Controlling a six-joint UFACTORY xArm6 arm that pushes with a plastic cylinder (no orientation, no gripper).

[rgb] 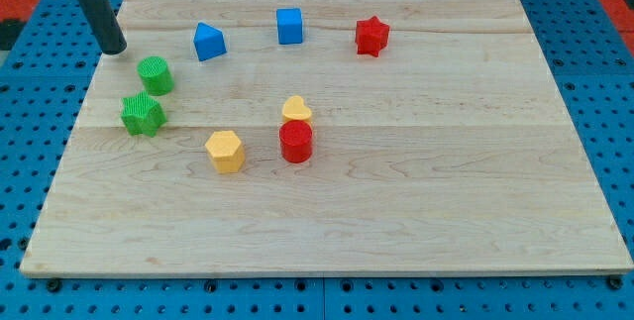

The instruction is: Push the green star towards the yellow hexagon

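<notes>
The green star (143,114) lies near the board's left edge. The yellow hexagon (226,151) sits to its right and a little lower, with bare wood between them. My tip (116,49) rests near the board's upper left, above and left of the green star, touching no block. A green cylinder (156,75) stands between my tip and the star, just above the star.
A blue wedge-like block (209,41) and a blue cube (289,26) sit along the top, with a red star (371,36) to their right. A yellow heart (296,110) touches a red cylinder (295,142) near the middle. The wooden board (446,191) lies on a blue pegboard.
</notes>
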